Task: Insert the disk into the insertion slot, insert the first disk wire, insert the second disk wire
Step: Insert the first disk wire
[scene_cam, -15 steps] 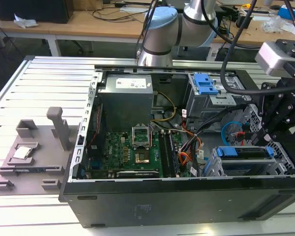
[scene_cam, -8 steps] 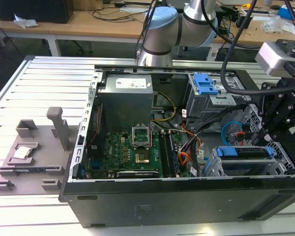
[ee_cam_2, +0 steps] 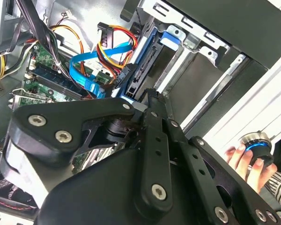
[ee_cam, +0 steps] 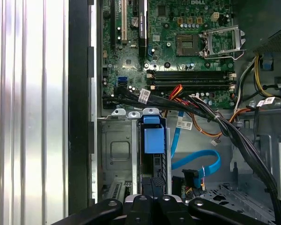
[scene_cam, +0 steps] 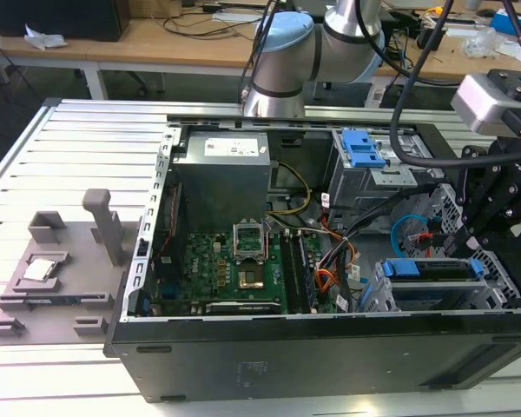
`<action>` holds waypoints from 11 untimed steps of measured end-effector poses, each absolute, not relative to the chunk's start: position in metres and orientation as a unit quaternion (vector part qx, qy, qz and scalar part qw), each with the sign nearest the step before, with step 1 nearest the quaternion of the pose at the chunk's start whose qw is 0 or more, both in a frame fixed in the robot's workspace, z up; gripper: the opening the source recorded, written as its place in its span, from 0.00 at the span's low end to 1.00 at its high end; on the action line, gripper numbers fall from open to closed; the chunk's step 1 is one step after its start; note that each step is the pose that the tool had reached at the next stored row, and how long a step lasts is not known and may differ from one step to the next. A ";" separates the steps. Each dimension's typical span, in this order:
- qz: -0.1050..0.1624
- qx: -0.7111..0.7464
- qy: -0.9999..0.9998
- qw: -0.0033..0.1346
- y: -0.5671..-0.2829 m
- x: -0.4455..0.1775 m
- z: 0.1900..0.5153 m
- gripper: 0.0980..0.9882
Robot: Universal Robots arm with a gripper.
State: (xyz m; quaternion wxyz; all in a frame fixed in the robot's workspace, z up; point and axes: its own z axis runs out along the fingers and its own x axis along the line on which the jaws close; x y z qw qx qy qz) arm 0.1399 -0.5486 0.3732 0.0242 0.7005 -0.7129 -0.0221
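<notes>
while the gripper (ee_cam: 152, 186) jaws look closed beside the disk (ee_cam: 153, 140) end, the disk sits in the slot (ee_cam: 116, 150), seemingly most of the way in. risk: pushed skewed, its blue carrier could bind on the slot wall; the blue cable (ee_cam: 196, 161) just beside the slot could get snagged by the arm. writing: small white tags (ee_cam: 144, 96) on wires near the slot, a white label (scene_cam: 234, 148) well apart from it, print too small to tell.
</notes>
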 end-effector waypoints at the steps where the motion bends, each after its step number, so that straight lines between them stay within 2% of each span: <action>1: -0.022 0.701 -0.713 0.024 -0.548 0.140 0.374 0.01; 11: -0.022 0.701 -0.713 0.024 -0.529 0.139 0.375 0.01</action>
